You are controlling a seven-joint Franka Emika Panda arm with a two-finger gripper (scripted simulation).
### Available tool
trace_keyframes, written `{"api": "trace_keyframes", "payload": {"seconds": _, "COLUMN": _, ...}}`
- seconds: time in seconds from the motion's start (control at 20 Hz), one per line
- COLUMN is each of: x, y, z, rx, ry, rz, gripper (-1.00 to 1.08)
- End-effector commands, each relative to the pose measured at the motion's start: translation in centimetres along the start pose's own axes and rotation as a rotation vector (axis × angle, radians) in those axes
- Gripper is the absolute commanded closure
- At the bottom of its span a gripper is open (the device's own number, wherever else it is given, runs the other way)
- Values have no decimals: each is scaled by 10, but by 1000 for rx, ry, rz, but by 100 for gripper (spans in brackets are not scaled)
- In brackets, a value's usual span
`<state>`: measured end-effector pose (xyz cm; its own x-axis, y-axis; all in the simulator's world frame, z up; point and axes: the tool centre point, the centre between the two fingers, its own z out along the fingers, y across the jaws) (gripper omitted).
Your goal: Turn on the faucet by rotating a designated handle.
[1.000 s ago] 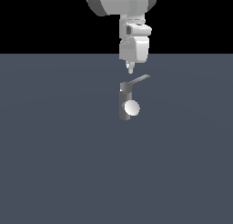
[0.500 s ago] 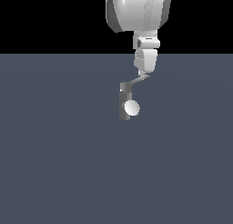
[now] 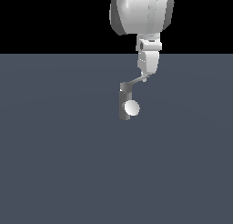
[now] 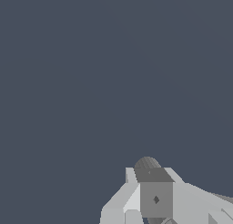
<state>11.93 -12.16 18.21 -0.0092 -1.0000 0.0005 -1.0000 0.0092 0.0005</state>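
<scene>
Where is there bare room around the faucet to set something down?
The floor is bare in front of the faucet and out to both sides in the exterior view. It is crowded only up at the handle, where the claw meets its outer end.

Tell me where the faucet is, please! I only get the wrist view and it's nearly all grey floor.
Observer: In the exterior view the faucet stands upright on the floor, near the middle of the picture.
Operator: Is my gripper close to the handle?
Observer: Yes. The gripper is right at the outer end of the handle; I cannot tell if they touch.
Operator: Which way does the handle point?
Observer: It slants from the post's top toward the exterior view's right.
</scene>
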Motion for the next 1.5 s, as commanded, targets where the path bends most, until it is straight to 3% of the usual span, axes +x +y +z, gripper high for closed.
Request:
{"api": "trace_keyframes", "payload": {"seconds": 0.0, "x": 0, "y": 2, "z": 0, "rx": 0, "ry": 0, "rz": 0, "gripper": 108}}
{"api": "trace_keyframes", "payload": {"seconds": 1.25, "x": 6, "y": 67, "z": 0, "rx": 0, "ry": 0, "rz": 1, "gripper": 108}}
{"api": "trace_keyframes", "payload": {"seconds": 1.3, "x": 1, "y": 54, "z": -15, "rx": 34, "ry": 4, "rz": -9, "gripper": 108}}
{"api": "trace_keyframes", "payload": {"seconds": 1.45, "x": -4, "y": 63, "z": -13, "rx": 30, "ry": 3, "rz": -8, "gripper": 108}}
